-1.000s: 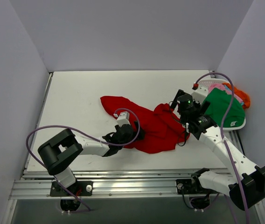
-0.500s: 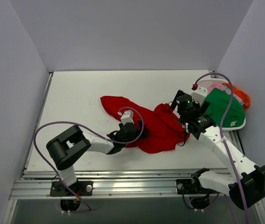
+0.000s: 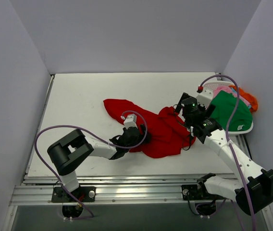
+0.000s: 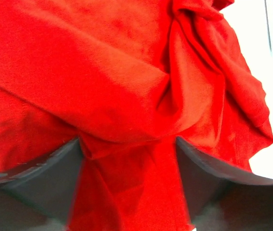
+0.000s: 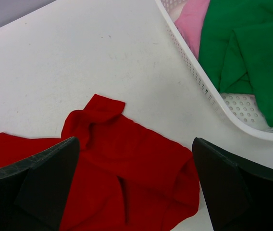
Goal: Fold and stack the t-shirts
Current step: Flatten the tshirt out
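The bright red t-shirt (image 3: 163, 129) lies crumpled on the white table, mid-right. My left gripper (image 3: 137, 137) is low at the shirt's near-left edge. In the left wrist view its fingers (image 4: 55, 173) stand wide apart with a fold of the red t-shirt (image 4: 103, 72) bunched between them; the left gripper (image 4: 128, 144) is open. My right gripper (image 3: 182, 109) hovers over the shirt's right end, open and empty. The right wrist view shows the right gripper (image 5: 135, 144) above the red t-shirt (image 5: 127, 187). Green (image 3: 230, 113), pink (image 3: 225, 90) and orange (image 3: 249, 100) t-shirts lie in the basket.
The white slatted basket (image 3: 244, 128) stands at the table's right edge, close to my right arm; its rim (image 5: 194, 77) shows in the right wrist view with the green (image 5: 247, 53) and pink (image 5: 194, 21) shirts. Grey walls enclose the table on three sides.
My left arm has slid right and forward so its gripper sits further into the red shirt's edge. The right arm has barely moved.
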